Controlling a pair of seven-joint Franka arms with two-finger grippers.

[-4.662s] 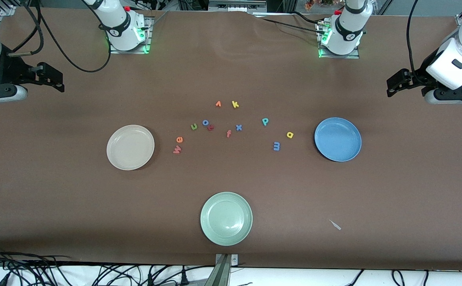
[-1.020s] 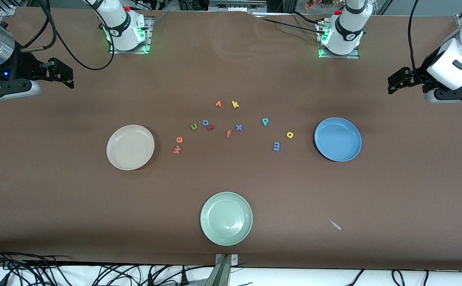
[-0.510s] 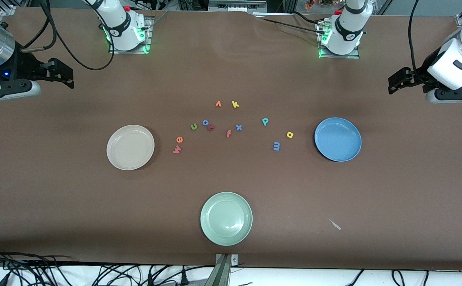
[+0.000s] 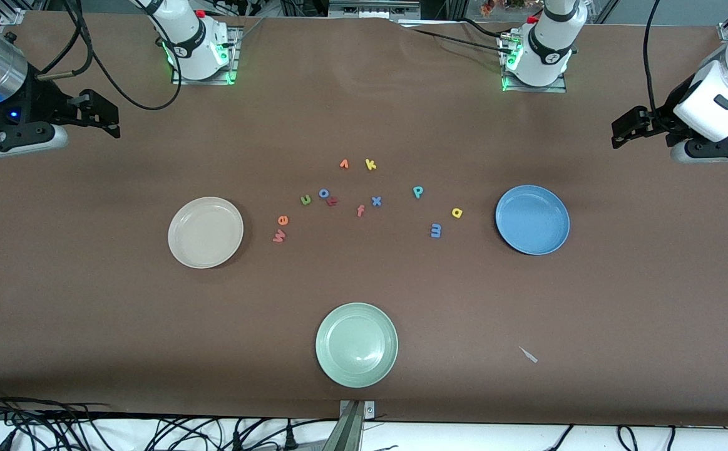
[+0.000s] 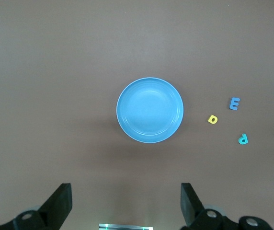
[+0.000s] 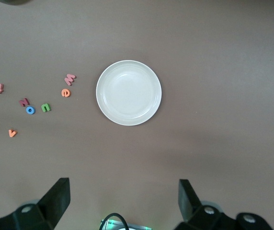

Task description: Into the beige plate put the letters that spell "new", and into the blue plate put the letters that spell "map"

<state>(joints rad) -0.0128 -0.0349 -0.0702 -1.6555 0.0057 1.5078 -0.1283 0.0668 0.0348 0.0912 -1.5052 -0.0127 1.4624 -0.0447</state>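
The left claw (image 4: 617,130) hangs over the table (image 4: 88,300) at the left arm's end with its fingers (image 5: 60,203) apart and empty, the blue plate (image 4: 532,219) lying toward the table's middle from it and the blue m (image 4: 435,230), yellow a (image 4: 457,213) and teal p (image 4: 418,191) just past that plate. The right claw (image 4: 108,117) hangs over the right arm's end, fingers (image 6: 58,196) apart and empty. Toward the middle from the right claw lies the beige plate (image 4: 205,232), with the salmon w (image 4: 279,235), orange e (image 4: 282,220) and green n (image 4: 305,200) on the table beside it.

loose foam letters (image 4: 364,200) on the table: w, e, n, o, f, x, v, k, p, a, m
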